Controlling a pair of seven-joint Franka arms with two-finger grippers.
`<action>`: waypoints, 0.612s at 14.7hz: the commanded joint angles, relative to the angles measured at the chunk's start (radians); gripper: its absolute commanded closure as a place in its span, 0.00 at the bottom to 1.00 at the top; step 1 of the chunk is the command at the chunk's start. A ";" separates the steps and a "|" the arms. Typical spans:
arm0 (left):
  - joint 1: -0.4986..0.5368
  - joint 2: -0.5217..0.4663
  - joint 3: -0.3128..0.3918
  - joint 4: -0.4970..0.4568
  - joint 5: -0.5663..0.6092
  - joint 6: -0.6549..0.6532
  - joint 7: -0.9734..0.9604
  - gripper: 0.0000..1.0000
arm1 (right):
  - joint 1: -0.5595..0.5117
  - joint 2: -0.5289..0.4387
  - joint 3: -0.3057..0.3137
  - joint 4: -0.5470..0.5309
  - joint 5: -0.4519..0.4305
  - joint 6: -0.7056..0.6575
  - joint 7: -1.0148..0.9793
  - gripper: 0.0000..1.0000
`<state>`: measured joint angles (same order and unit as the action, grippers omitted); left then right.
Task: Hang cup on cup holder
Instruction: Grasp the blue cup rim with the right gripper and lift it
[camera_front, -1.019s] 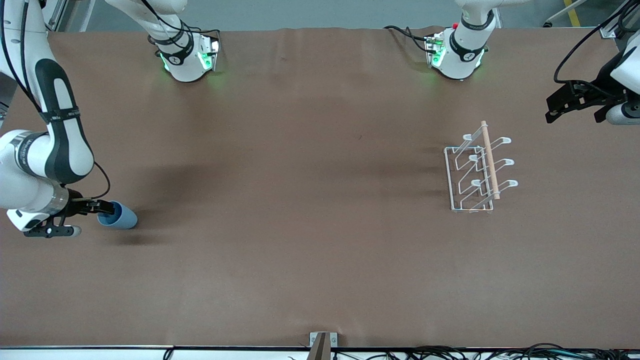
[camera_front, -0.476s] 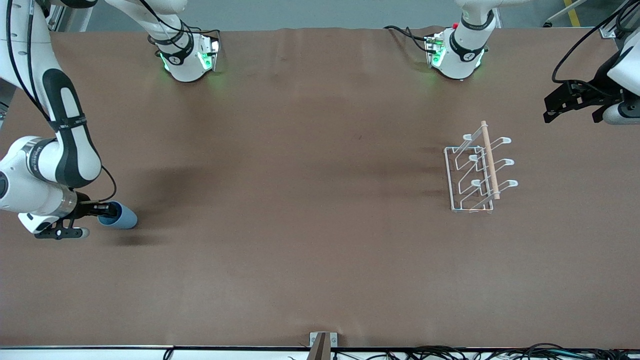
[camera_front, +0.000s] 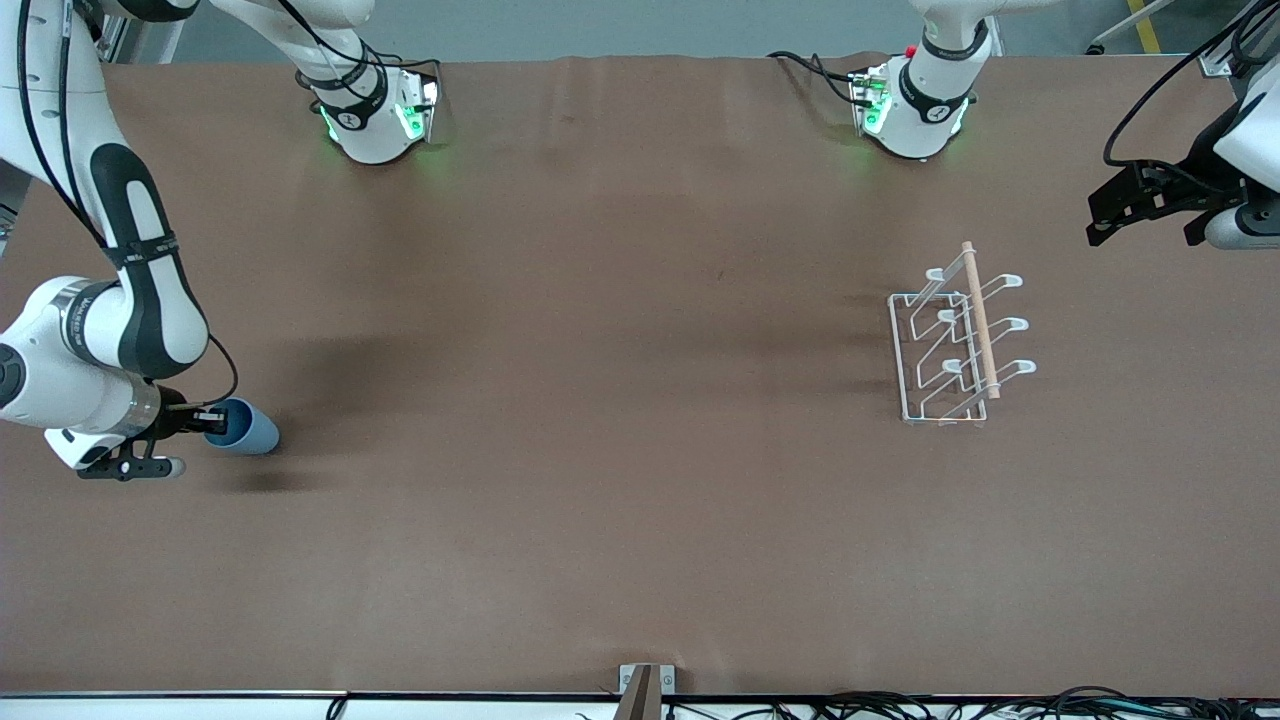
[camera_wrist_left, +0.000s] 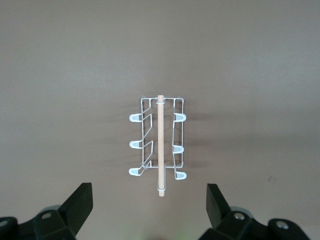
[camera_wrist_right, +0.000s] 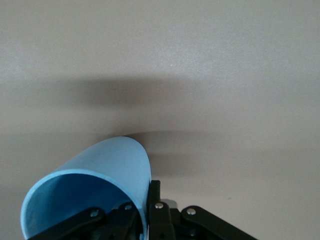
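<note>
Pinching cup rim, right end effector.

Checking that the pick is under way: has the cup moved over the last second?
Yes, slightly. The cup, pinched at its rim by the right gripper, has shifted a little toward the cup holder, which stayed put.

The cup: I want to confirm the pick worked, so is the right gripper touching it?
Touching. The right wrist view shows the right gripper with its fingers closed on the rim wall of the cup, one inside, one outside.
</note>
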<state>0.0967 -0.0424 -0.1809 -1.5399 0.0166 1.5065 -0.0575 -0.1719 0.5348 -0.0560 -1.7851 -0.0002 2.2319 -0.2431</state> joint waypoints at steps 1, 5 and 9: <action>-0.002 0.009 0.000 0.020 -0.012 -0.005 0.018 0.00 | 0.003 -0.093 0.030 -0.004 0.017 -0.095 -0.012 1.00; -0.003 0.009 0.000 0.020 -0.012 -0.005 0.019 0.00 | 0.009 -0.235 0.084 -0.002 0.280 -0.337 -0.015 1.00; -0.003 0.009 -0.003 0.020 -0.141 -0.005 0.021 0.00 | 0.052 -0.303 0.101 -0.008 0.579 -0.461 -0.004 1.00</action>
<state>0.0951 -0.0417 -0.1822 -1.5393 -0.0298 1.5065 -0.0573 -0.1379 0.2706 0.0394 -1.7514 0.4562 1.7961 -0.2441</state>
